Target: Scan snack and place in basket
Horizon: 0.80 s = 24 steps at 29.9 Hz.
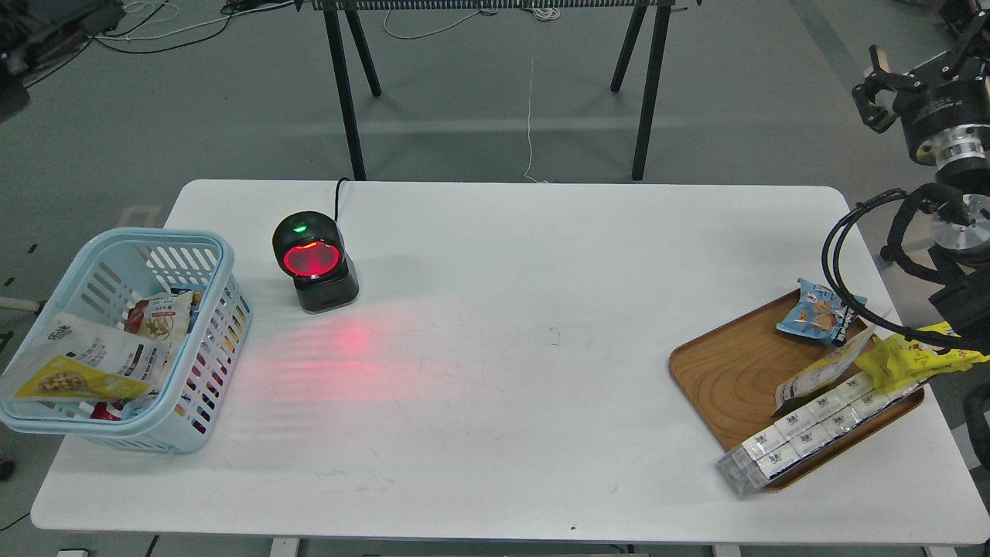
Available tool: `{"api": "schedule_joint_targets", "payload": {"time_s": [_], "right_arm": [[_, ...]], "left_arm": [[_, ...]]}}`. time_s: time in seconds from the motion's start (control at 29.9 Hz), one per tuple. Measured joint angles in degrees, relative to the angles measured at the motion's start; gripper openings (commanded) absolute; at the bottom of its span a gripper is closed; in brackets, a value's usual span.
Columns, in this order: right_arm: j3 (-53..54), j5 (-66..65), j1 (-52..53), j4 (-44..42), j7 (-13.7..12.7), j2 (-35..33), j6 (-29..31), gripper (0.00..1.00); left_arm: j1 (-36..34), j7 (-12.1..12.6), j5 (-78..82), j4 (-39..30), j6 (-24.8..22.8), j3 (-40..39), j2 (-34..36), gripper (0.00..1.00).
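White worktop (503, 348): light blue basket (220, 267) at its left edge, wooden tray (727, 371) of remaining packets at right, barcode scanner (313, 259) glowing red between them. Bean snack pouch (81, 367) lies flat in the basket on other packets, so the place step looks done. Left hand partly in view, raised beyond the basket; right hand (889, 85) raised off the worktop's right edge, fingers apart, empty. Next move, likely: right hand down to the tray for another packet.

One basket (219, 255), one scanner (313, 261), one wooden tray (727, 371), one table (503, 325).
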Motion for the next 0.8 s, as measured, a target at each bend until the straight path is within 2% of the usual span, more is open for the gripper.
{"api": "schedule_joint_targets", "payload": {"time_s": [0.1, 0.33, 0.43, 0.67, 0.8], "right_arm": [[0.4, 0.0, 0.4, 0.0, -0.2, -0.6, 0.0, 0.99], [0.7, 0.1, 0.9, 0.1, -1.0, -1.9, 0.0, 0.99], [2.3, 0.1, 0.9, 0.2, -1.4, -2.0, 0.0, 0.99], [9.3, 0.2, 0.2, 0.2, -6.0, -1.3, 0.0, 0.99], [10.9, 0.2, 0.0, 0.1, -6.9, 0.2, 0.0, 0.99]], "left_arm": [[0.0, 0.3, -8.2, 6.5, -3.7, -3.5, -6.0, 0.97], [0.1, 7.6, -24.3, 21.6, -8.1, -12.6, -22.1, 1.00], [0.2, 9.9, -30.7, 28.5, -9.6, -15.4, -28.6, 1.00], [0.4, 10.7, -38.7, 44.4, -13.2, -20.9, -41.6, 1.00], [0.7, 10.8, -41.7, 50.1, -14.0, -23.5, -46.6, 1.00]]}}
